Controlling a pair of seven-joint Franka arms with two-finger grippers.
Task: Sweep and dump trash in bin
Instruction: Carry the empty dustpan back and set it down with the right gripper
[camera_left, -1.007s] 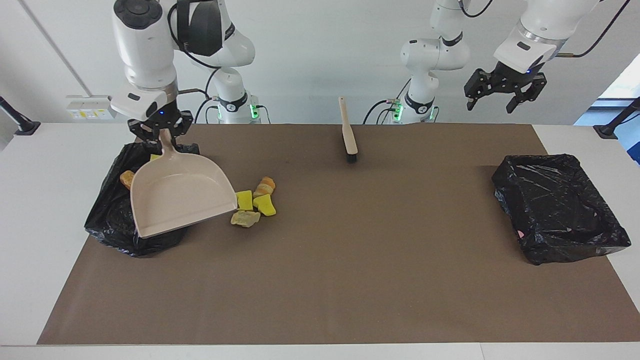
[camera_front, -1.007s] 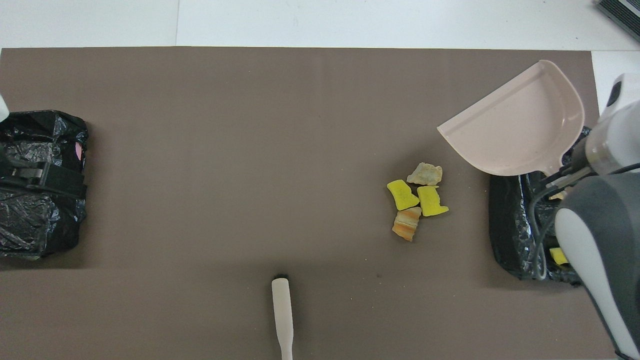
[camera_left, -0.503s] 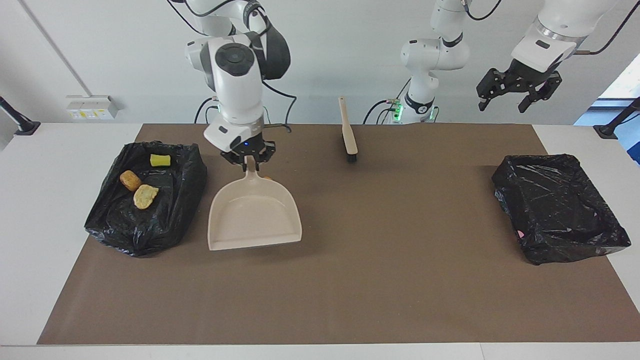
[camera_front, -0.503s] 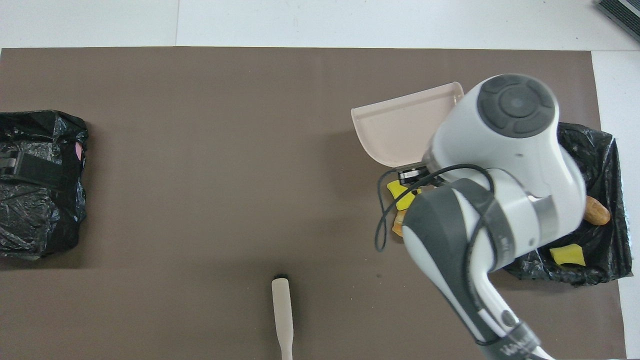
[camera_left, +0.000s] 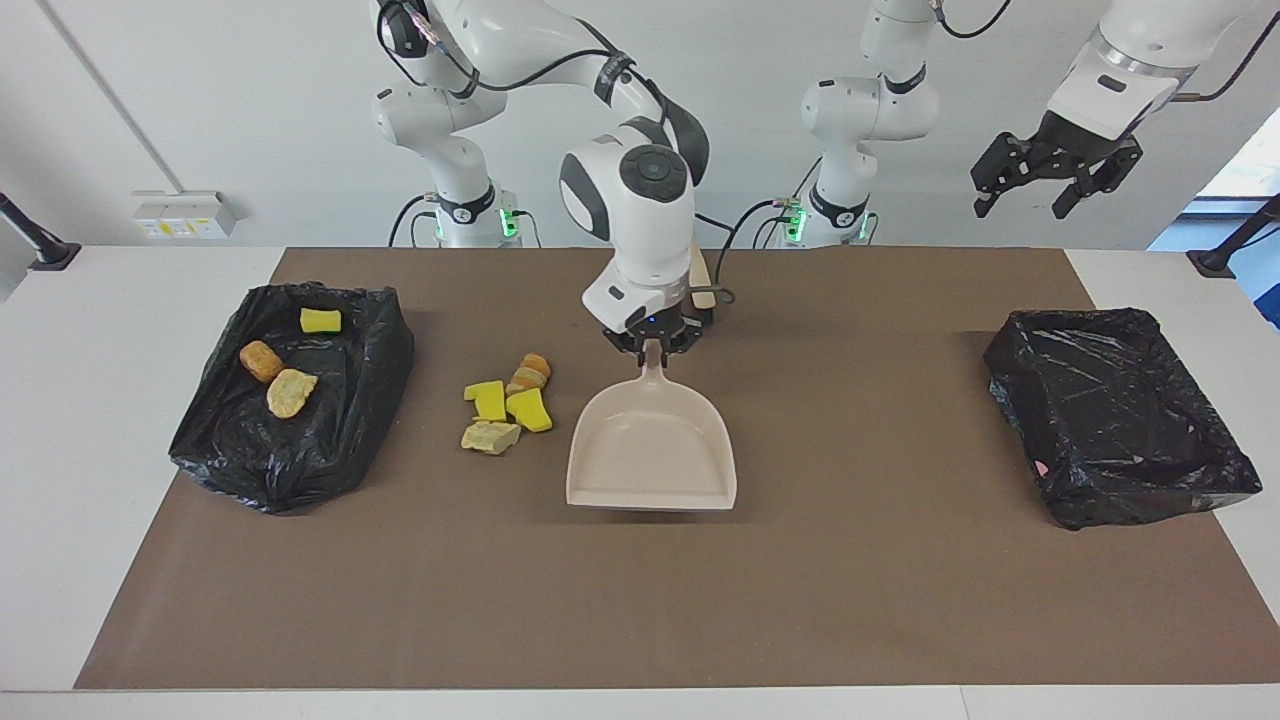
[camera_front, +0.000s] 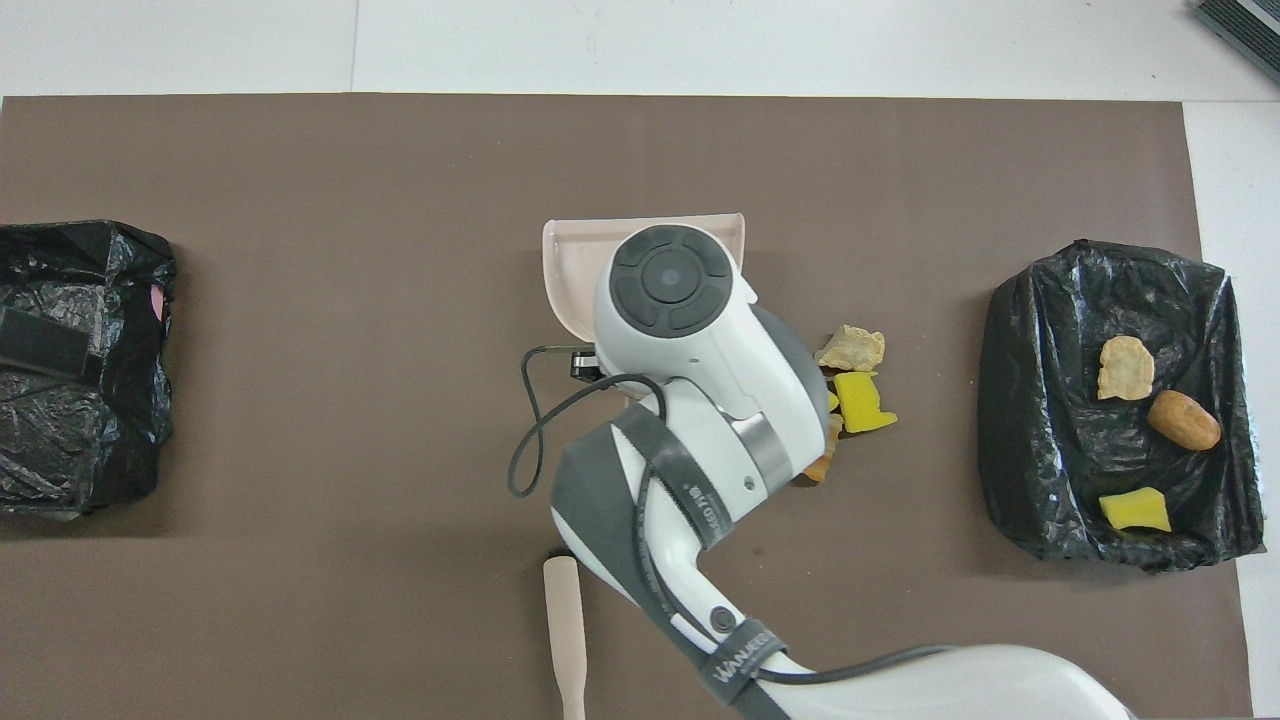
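My right gripper (camera_left: 652, 345) is shut on the handle of the beige dustpan (camera_left: 650, 450), which sits low over the middle of the mat with its mouth facing away from the robots. In the overhead view the arm covers most of the pan (camera_front: 575, 270). Several yellow and orange-tan trash chunks (camera_left: 505, 400) lie on the mat beside the pan, toward the right arm's end; some show in the overhead view (camera_front: 855, 380). Three more chunks (camera_left: 280, 370) lie in the black-lined bin (camera_left: 350, 400) at the right arm's end. My left gripper (camera_left: 1058, 185) waits open, high over its end of the table.
A second black-lined bin (camera_left: 1120, 410) stands at the left arm's end, with no chunks showing in it. The beige brush (camera_front: 565, 640) lies on the mat close to the robots, largely hidden by the right arm in the facing view.
My right arm carried the empty dustpan from over the bin at its end, across the trash pile, to the mat's middle. The left gripper drifted a little higher, toward its own end.
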